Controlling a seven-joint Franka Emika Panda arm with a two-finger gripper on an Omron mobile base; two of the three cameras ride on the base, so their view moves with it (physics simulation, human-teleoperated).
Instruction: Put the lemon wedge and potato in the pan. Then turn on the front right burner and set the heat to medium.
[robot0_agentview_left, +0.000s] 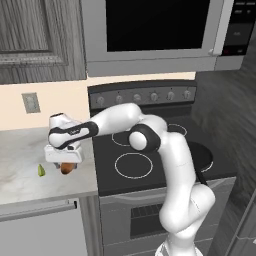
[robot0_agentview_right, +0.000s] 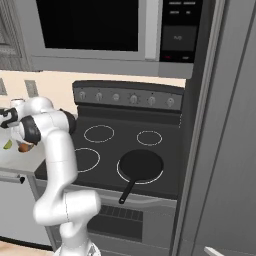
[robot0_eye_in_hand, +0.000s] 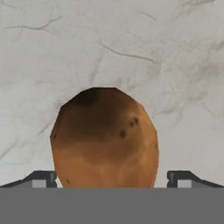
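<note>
White arm bent low over the oval orange-brown potato (robot0_eye_in_hand: 105, 138) on the pale marble counter (robot0_agentview_left: 20, 150).

At the left of the left base view the two-finger gripper (robot0_agentview_left: 65, 165) hangs over the potato, jaws spread wide, one dark tip either side of it, nothing clasped. The tiny yellow-green lemon wedge (robot0_agentview_left: 41, 171) lies just left of it. The round shallow black frying pan (robot0_agentview_right: 141, 165) sits empty on the large white-outlined front right burner (robot0_agentview_right: 157, 176) of the black glass cooktop (robot0_agentview_right: 115, 145), under a grey microwave (robot0_agentview_right: 100, 30).
</note>
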